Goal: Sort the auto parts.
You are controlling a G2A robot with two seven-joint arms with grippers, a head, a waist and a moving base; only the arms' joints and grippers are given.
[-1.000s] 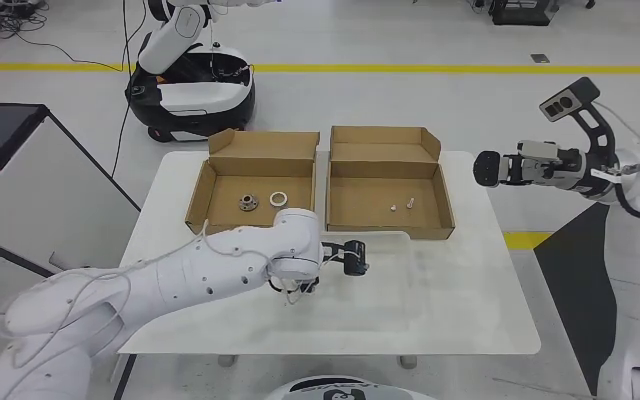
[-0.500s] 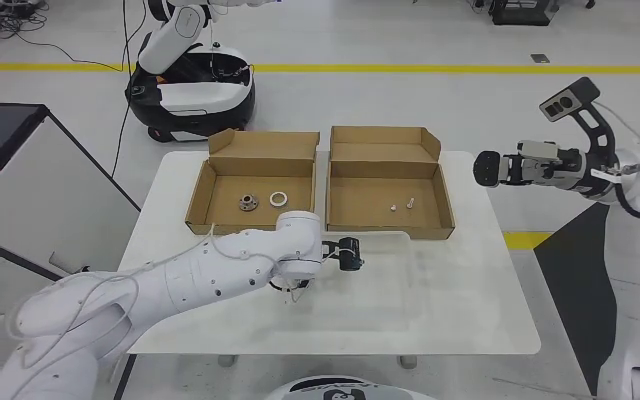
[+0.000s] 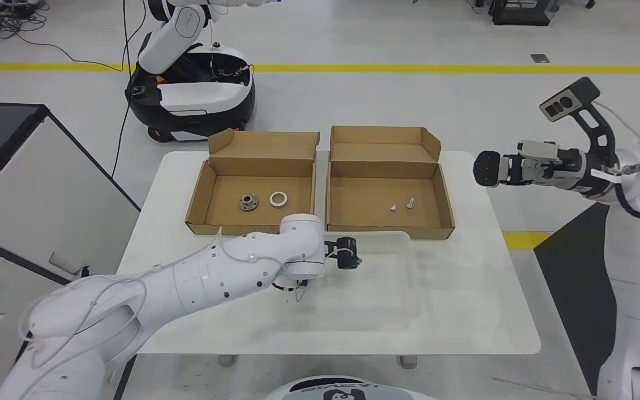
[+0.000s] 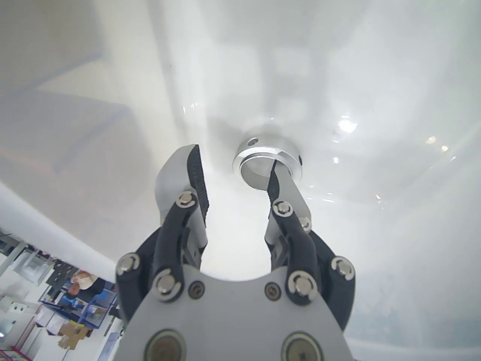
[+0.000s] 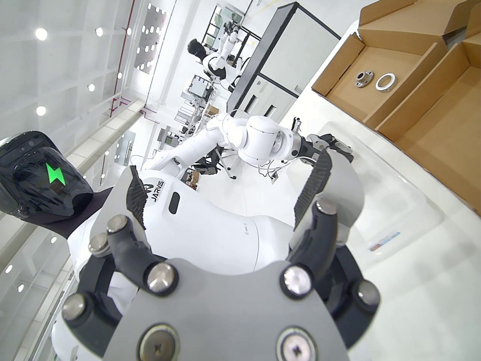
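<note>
Silvery on white: found the round silver metal collar ring (image 4: pixel 266 157) lying in the clear plastic tray (image 3: pixel 385 290), right at one fingertip of the open left tool (image 4: pixel 235 155). Held the right tool (image 5: pixel 228 160) spread wide, past the edge of the white worktop (image 3: pixel 480 300), well apart.

Top camera looks down; wrist cameras, one close, share the tray (image 3: pixel 385 233).

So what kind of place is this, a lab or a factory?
Probably a robotics lab or test hall: a yellow floor line, another white robot parked behind the table, and high ceiling lights.
</note>
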